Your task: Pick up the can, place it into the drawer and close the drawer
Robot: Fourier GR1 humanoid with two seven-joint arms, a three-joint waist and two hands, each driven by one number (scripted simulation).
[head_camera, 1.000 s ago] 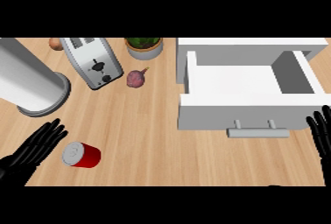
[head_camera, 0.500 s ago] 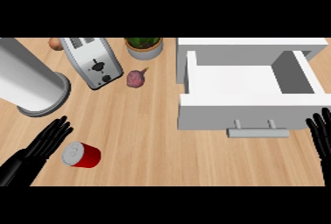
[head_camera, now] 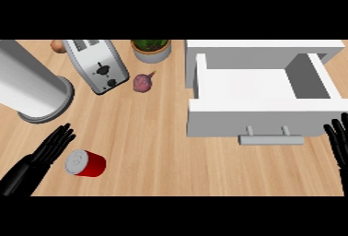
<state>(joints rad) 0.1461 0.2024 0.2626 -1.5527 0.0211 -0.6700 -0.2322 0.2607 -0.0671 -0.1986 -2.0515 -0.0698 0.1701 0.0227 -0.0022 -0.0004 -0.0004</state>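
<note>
**A:** Far left of the drawer, there's the left hand [head_camera: 39,159]: fingers straight and spread, closed on nothing.

**B:** And the can [head_camera: 85,162]?

**A:** Just beside those fingers, on their drawer side, well to the left of the drawer and nearer the robot than its front. It looks to be standing. I can't tell whether the fingers touch it.

**B:** So what worries you?

**A:** A nudge. If the hand comes in with its fingers flat and not curled round the can, I'd say it shoves or tips the can, and a tipped can rolls.

**B:** What's behind it?

**A:** The paper roll [head_camera: 31,90] and the toaster [head_camera: 97,66], both left of the drawer and further back. They're well apart from the can, so I doubt they'd get in the way.

**B:** Then the carry.

**A:** A long one, rightward. The drawer [head_camera: 258,120] is pulled open and bare inside, but its front wall is in the way. Carried too low, the can clips that wall, I reckon.

**B:** The handle [head_camera: 270,139]?

**A:** It sticks out from the drawer's front, another thing to snag on.

**B:** And far right?

**A:** The right hand [head_camera: 338,144], right of the handle at the edge, resting with fingers up and apart, holding nothing. Shut the drawer before the can sits low inside, and it could jam.
</note>
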